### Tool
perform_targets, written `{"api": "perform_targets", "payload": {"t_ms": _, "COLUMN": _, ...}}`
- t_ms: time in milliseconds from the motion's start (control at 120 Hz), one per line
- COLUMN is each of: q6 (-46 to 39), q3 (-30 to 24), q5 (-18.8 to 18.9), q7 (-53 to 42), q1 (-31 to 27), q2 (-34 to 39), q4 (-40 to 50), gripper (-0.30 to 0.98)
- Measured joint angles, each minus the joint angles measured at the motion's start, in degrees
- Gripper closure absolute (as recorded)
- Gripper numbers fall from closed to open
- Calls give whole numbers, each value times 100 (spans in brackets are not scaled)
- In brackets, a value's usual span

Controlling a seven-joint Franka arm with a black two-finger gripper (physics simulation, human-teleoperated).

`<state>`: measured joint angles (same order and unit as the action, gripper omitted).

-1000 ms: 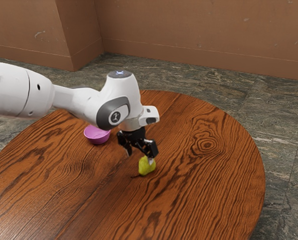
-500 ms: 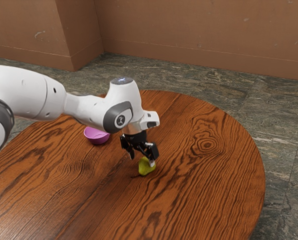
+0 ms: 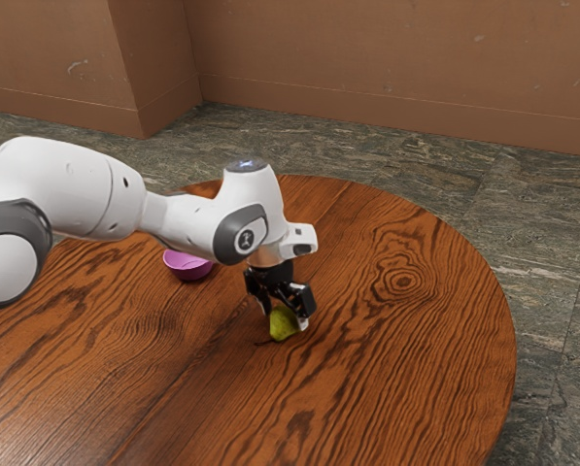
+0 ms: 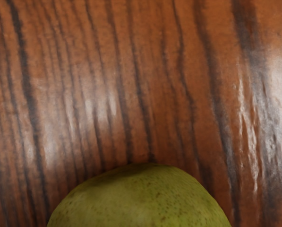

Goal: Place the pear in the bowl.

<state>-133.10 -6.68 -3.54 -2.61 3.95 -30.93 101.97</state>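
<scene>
Pear (image 3: 283,325) on the wood of the round table (image 3: 396,388), well in from its edge, and I have the gripper (image 3: 286,317) right over it. The fingers (image 3: 304,323) stand spread, one on each side of the fruit; I can't tell whether either one touches it. The bowl (image 3: 188,269) is well apart from the pear, nearer the table's edge toward the exterior view's upper left.

The pear is yellow-green and rounded, with a thin dark stem lying toward the exterior view's left; on the wrist view its skin is finely speckled. The bowl is pink, smooth and round. Glossy reddish-brown wood with dark, wavy grain makes up the tabletop, with a ringed knot toward the exterior view's right. My arm (image 3: 81,189) is white with grey joint covers; one carries a round emblem, too small for me to read.
</scene>
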Motion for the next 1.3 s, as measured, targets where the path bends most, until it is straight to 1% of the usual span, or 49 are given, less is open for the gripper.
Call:
{"api": "perform_targets", "payload": {"t_ms": 125, "q6": 1, "q3": 4, "q5": -106, "q7": -82, "q1": 0, "q2": -21, "q4": -9, "gripper": 2}}
{"api": "perform_targets", "payload": {"t_ms": 358, "q6": 15, "q3": 8, "q5": -221, "q7": -197, "q1": 0, "q2": -23, "q4": -1, "gripper": 22}}
{"api": "perform_targets", "payload": {"t_ms": 467, "q6": 23, "q3": 9, "q5": -220, "q7": -227, "q1": 0, "q2": -12, "q4": -5, "gripper": 29}}
{"api": "perform_targets", "payload": {"t_ms": 600, "q6": 73, "q3": 10, "q5": -203, "q7": -244, "q1": -4, "q2": 58, "q4": -12, "gripper": 32}}
{"api": "perform_targets", "payload": {"t_ms": 692, "q6": 137, "q3": 19, "q5": -176, "q7": -240, "q1": -72, "q2": 125, "q4": -16, "gripper": 37}}
{"api": "perform_targets", "payload": {"t_ms": 775, "q6": 247, "q3": 53, "q5": -141, "q7": -223, "q1": -113, "q2": 313, "q4": -16, "gripper": 42}}
{"api": "perform_targets", "payload": {"t_ms": 925, "q6": 550, "q3": 386, "q5": -77, "q7": -190, "q1": -130, "q2": 616, "q4": -19, "gripper": 48}}
{"api": "perform_targets", "payload": {"t_ms": 1008, "q6": 719, "q3": 722, "q5": -63, "q7": -199, "q1": -129, "q2": 646, "q4": -75, "gripper": 51}}
{"api": "perform_targets", "payload": {"t_ms": 1150, "q6": 1094, "q3": 1238, "q5": -71, "q7": -262, "q1": -131, "q2": 749, "q4": -297, "gripper": 46}}
{"api": "perform_targets", "payload": {"t_ms": 1217, "q6": 1259, "q3": 1454, "q5": -104, "q7": -313, "q1": -137, "q2": 775, "q4": -405, "gripper": 48}}
{"api": "perform_targets", "payload": {"t_ms": 1300, "q6": 1429, "q3": 1596, "q5": -141, "q7": -387, "q1": -218, "q2": 770, "q4": -528, "gripper": 48}}
